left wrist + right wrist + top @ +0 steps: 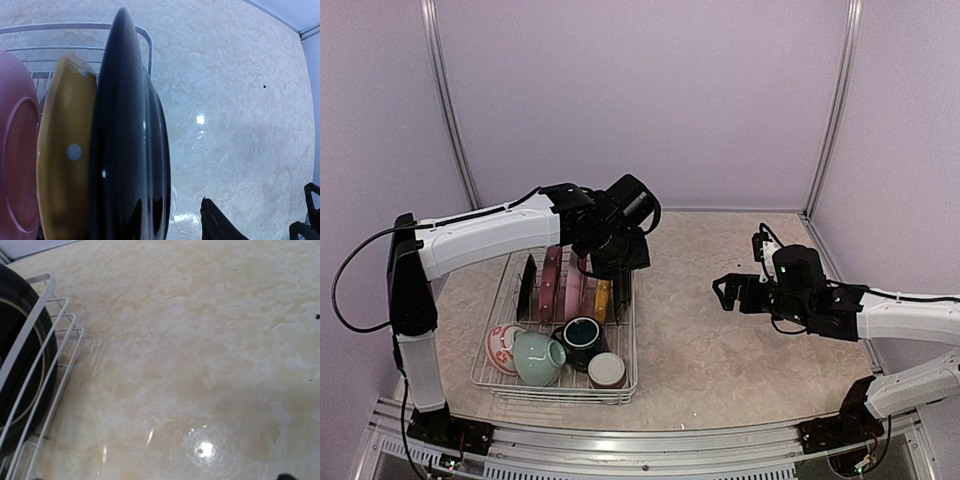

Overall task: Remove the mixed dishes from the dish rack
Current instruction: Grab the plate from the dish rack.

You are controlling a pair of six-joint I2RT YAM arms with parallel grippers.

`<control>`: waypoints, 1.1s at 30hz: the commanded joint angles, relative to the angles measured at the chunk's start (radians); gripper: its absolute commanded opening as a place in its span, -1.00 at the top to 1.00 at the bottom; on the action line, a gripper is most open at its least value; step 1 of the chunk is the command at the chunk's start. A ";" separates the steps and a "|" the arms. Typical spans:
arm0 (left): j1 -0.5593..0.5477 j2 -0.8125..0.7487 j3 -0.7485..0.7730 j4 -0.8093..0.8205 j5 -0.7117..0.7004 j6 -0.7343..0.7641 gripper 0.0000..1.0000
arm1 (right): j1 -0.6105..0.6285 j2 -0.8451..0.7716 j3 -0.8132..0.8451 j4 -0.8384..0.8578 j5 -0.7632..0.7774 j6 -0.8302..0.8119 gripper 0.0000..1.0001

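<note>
Plates stand on edge in the back half of the white wire-grid dish rack [632,352], which sits on the beige marbled counter [720,350] w/ the left arm reaching over it. L to R in the top view: a black plate at the left end [527,288], a dark red dish [552,285], a pink ceramic plate [574,290], a yellow dotted plate [603,300] & a glossy black plate [623,298] at the right end, next to the rack's right wall.

Left claw [617,262] hangs directly over the top of the glossy black plate. In the left wrist view that plate fills the centre, w/ the yellow one just beside it & the pink one at the frame edge. One dark finger [217,225] shows to the right of the plate there. The claw is still closing, not yet clamped on the plate.

Front half of the rack holds a red-patterned white bowl [502,345], a pale-green cup [537,358], a teal cup [583,338] mouth up & a brown-white cup [607,370].

Right claw [724,293] hovers above bare counter, well apart from the rack, fingers spread wide, holding nothing. Its wrist view catches the rack's wires at the left edge, w/ a black plate behind them
</note>
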 commanded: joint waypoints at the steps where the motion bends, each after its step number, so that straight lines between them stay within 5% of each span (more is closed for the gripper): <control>1: 0.018 0.036 0.027 -0.045 -0.035 -0.015 0.07 | -0.010 -0.014 -0.019 -0.007 -0.004 0.004 -0.99; 20: 0.017 0.013 0.043 -0.079 -0.070 0.000 0.74 | -0.016 -0.019 -0.020 -0.015 -0.006 0.003 -0.99; 33: 0.007 -0.084 0.045 -0.054 -0.101 0.141 0.92 | -0.018 -0.019 -0.016 -0.006 -0.019 0.000 -0.98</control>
